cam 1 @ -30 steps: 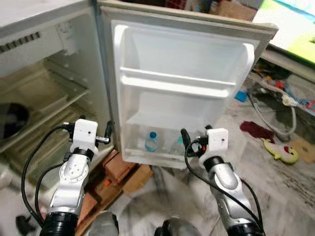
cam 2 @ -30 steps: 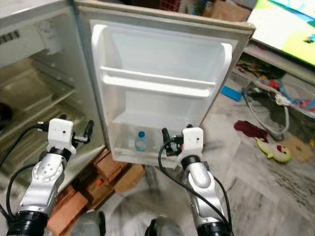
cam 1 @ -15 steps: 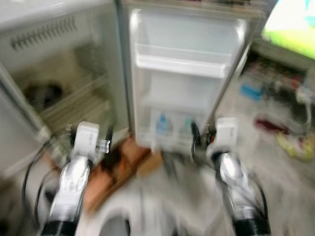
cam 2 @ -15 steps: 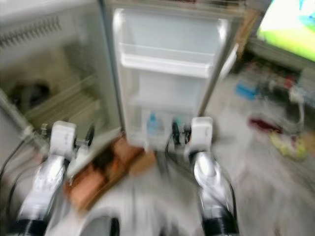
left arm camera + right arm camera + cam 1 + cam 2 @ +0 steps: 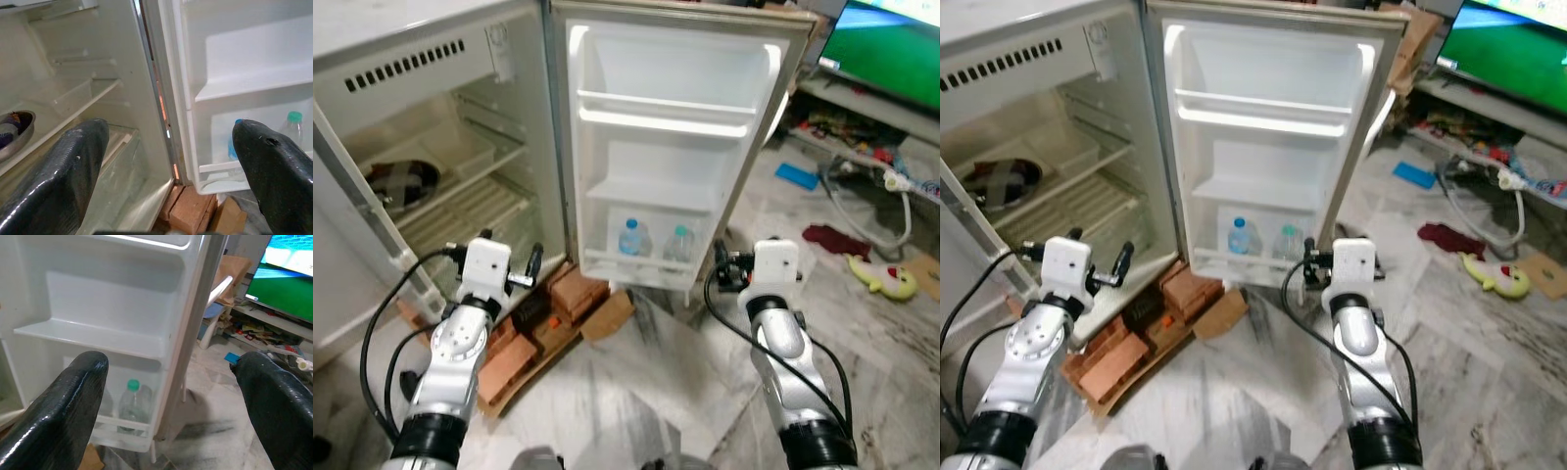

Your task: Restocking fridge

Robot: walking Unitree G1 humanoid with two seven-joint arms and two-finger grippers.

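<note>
The small fridge (image 5: 431, 59) stands open, its white door (image 5: 675, 157) swung out to face me. In the door's bottom shelf stand two clear water bottles, one with a blue cap (image 5: 628, 238) and one with a green cap (image 5: 677, 245). My left gripper (image 5: 511, 257) is held up in front of the fridge's hinge edge, open and empty. To the right of the door's lower corner my right gripper (image 5: 722, 270) is also open and holds nothing. The green-capped bottle (image 5: 131, 401) appears between the right gripper's fingers (image 5: 73, 406), well beyond them.
A metal bowl (image 5: 401, 184) sits on a shelf inside the fridge. Bricks (image 5: 570, 294) and cardboard (image 5: 607, 315) lie under the fridge's front. On the marble floor to the right are a red cloth (image 5: 827, 238), a yellow toy (image 5: 881, 277) and cables, and a TV (image 5: 891, 49) stands on a low unit.
The whole view has shifted: the fridge now looks farther off and more of its inside shows, so the camera moved back. Both grippers stay open and empty.
</note>
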